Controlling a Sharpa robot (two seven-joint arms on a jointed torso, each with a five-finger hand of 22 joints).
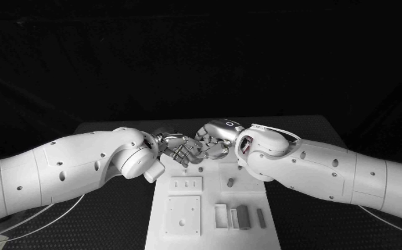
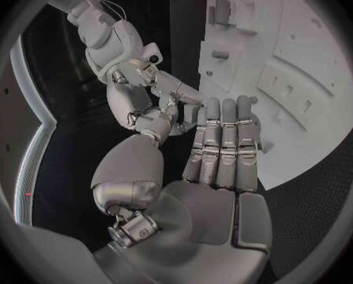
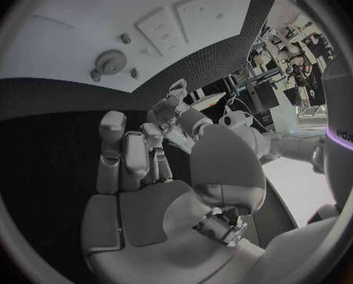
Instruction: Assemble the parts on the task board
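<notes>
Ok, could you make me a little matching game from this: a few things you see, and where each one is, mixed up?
Things:
1 left hand
2 right hand
3 task board
4 grey parts

Places:
A standing at the board's near end
B lying in the table's middle
C coming in from the right
D coming in from the left

Pairs: 1-D, 2-C, 3-B, 4-A

Black table, dark backdrop, cluttered room behind

Right hand fingers curled; gear on task board.
</notes>
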